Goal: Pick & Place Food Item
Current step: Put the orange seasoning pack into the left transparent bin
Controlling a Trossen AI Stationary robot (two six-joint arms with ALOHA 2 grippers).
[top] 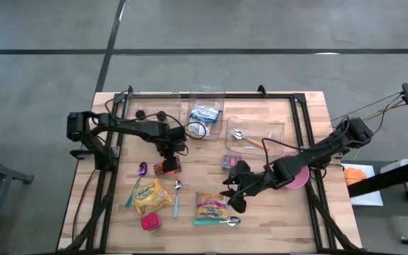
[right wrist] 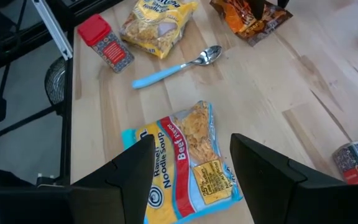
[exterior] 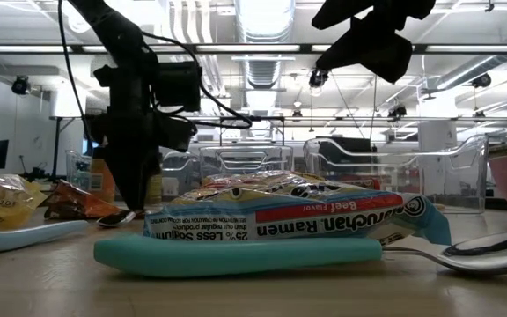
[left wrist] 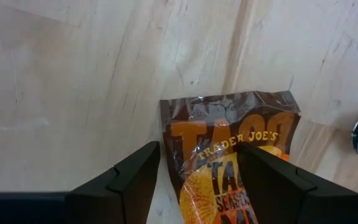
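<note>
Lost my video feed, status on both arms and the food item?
Left gripper down over the taco seasoning packet, fingers astride it, open. Right gripper open, above the ramen pack. Nothing blocking either.

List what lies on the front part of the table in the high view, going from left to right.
Purple spoon → yellow noodle packet → blue-handled spoon → ramen packet → right gripper → pink bowl.

Two black, boxy-jointed arms trail thin dark cables, each hand (left wrist: 197, 186) (right wrist: 191, 171) bearing blunt matte fingers.
</note>
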